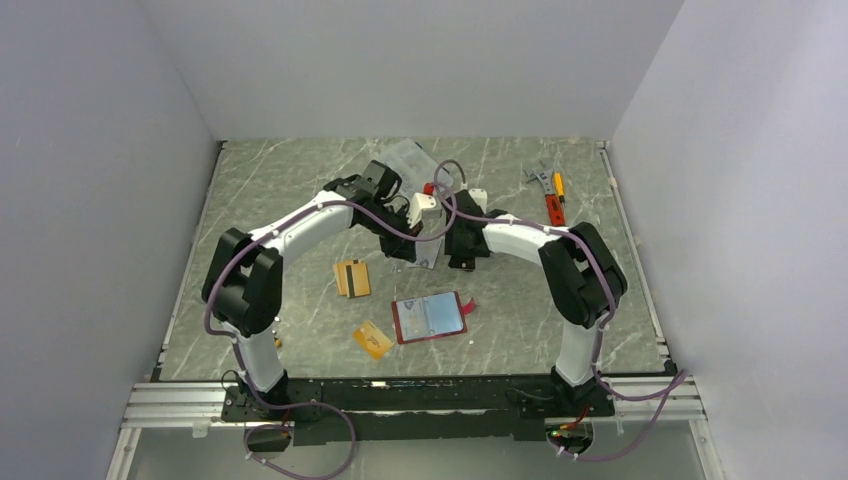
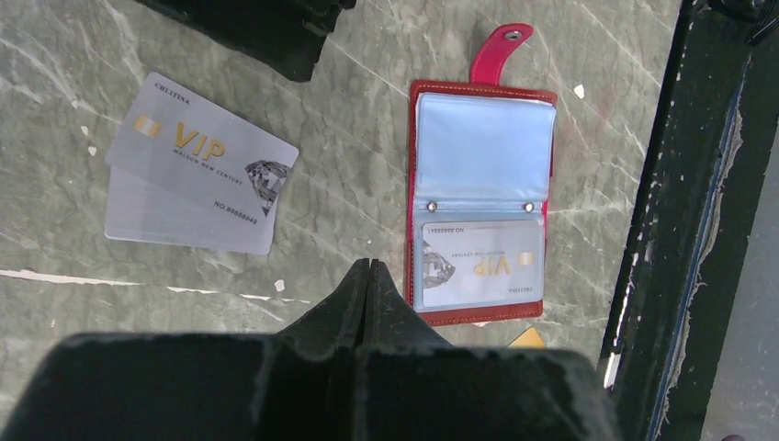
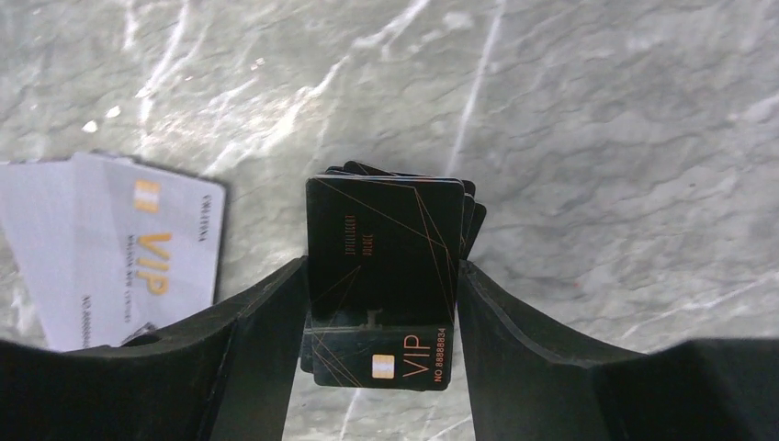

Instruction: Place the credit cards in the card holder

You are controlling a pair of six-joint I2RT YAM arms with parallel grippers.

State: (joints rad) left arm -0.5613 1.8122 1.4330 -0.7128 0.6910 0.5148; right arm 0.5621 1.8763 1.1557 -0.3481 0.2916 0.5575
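The red card holder (image 1: 430, 317) lies open near the table's front, snap tab to the right. In the left wrist view the card holder (image 2: 478, 312) shows light blue sleeves, with a silver-grey card (image 2: 479, 265) in the lower one. Two more silver-grey credit cards (image 2: 197, 165) lie overlapped on the table, to its left in that view. My left gripper (image 2: 369, 268) is shut and empty, above the table between them. My right gripper (image 3: 381, 266) has its fingers against both long edges of the top dark credit card (image 3: 386, 230) of a small stack. Orange-gold cards (image 1: 351, 277) (image 1: 372, 339) lie to the left.
A clear plastic container (image 1: 410, 160) stands at the back middle, and hand tools (image 1: 548, 190) lie at the back right. A black rail (image 2: 680, 230) runs along the table's near edge. Both arms meet over the table's middle.
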